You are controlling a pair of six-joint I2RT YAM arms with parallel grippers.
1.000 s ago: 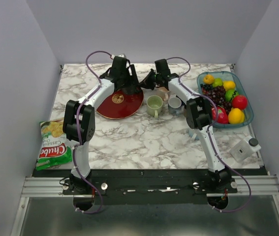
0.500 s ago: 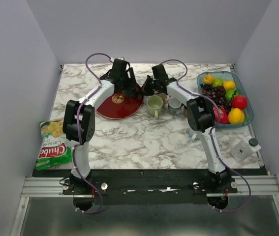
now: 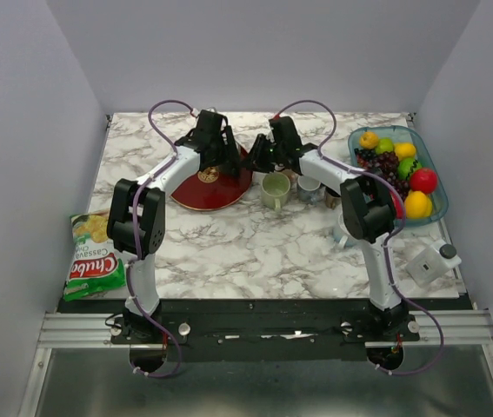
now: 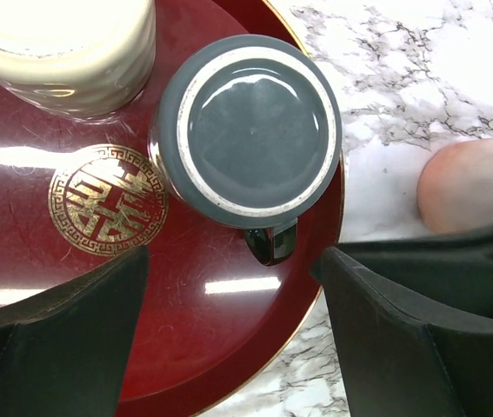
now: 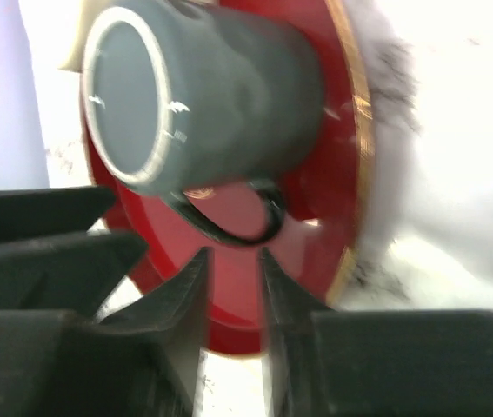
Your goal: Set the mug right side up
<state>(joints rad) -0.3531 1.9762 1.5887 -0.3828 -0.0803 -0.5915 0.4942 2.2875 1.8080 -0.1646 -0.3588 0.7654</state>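
Compared with a second ago, both wrists sit about as far apart in the overhead view, and the right arm reaches further in over the round dark-red lacquer plate with a gold rim. The dark grey ceramic mug stands upside down on that plate, near its edge. Its flat base, ringed in a pale line, faces up, and its handle points out toward the plate's rim. A cream glazed cup stands just beside it, further in on the plate; whether the two touch I cannot tell. The left claw hangs above the plate with its fingers spread wide on either side of the mug's handle end, touching nothing. The right claw comes in low from beyond the plate's rim. Its two fingers stand only a narrow gap apart and pinch nothing, and the handle loop lies just ahead of their tips. A pale green mug stands upright on the marble table, off the plate on the right arm's side. The step in hand looks like the approach to a grasp, with the turning itself not yet begun. Next, one claw probably needs a firm hold, either on the handle or around the body. The mug must then rise clear of the plate, roll half a turn and come down on its base. Two claws crowd one small mug, and the cream cup is close enough to get knocked.
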